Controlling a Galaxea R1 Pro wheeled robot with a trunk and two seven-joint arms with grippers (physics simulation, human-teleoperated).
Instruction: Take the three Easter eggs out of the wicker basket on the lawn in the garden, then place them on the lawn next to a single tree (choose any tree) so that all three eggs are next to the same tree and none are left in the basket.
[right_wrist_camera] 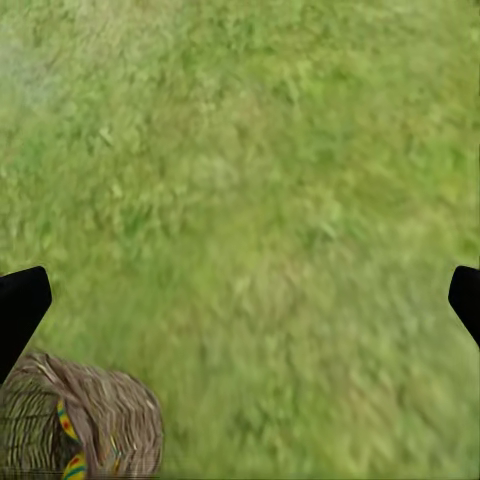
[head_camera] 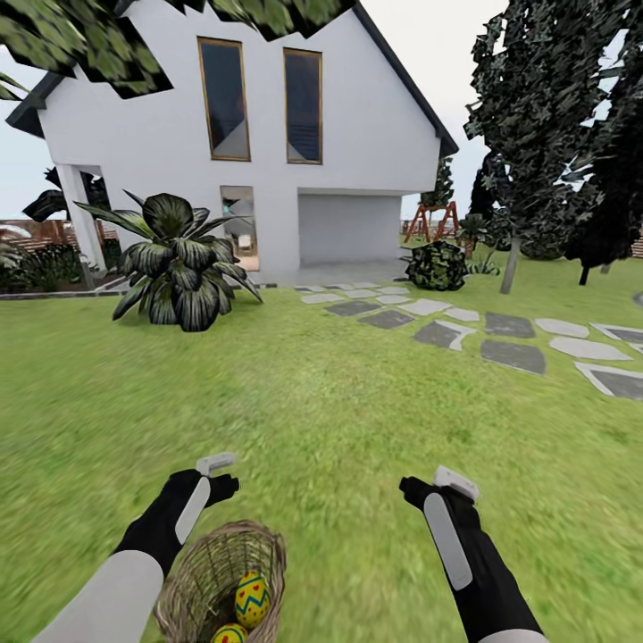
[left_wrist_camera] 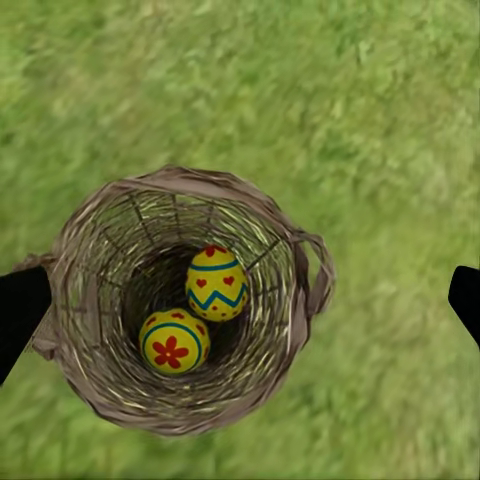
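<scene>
The lawn (head_camera: pixel 339 402) spreads ahead of me to the house (head_camera: pixel 268 134) and a tree (head_camera: pixel 527 134) on the right. The basket (left_wrist_camera: pixel 100 370) stands upright on the grass under my left gripper (left_wrist_camera: pixel 240 300), mouth up. Two eggs (left_wrist_camera: pixel 216 283) lie touching inside, one pointing up, the other's (left_wrist_camera: pixel 174 341) axis unclear. Both grippers gape wide, my right one (right_wrist_camera: pixel 240 300) holding nothing over bare grass.

I'm looking out over a home garden. A white gabled house (head_camera: pixel 268 134) with tall windows and an open covered recess stands ahead, behind a wide lawn (head_camera: pixel 339 402). Grey stepping stones (head_camera: pixel 509 344) cross the grass, a broad-leaved shrub (head_camera: pixel 183 263) grows near the wall, and dark trees (head_camera: pixel 545 125) stand to one side.
</scene>
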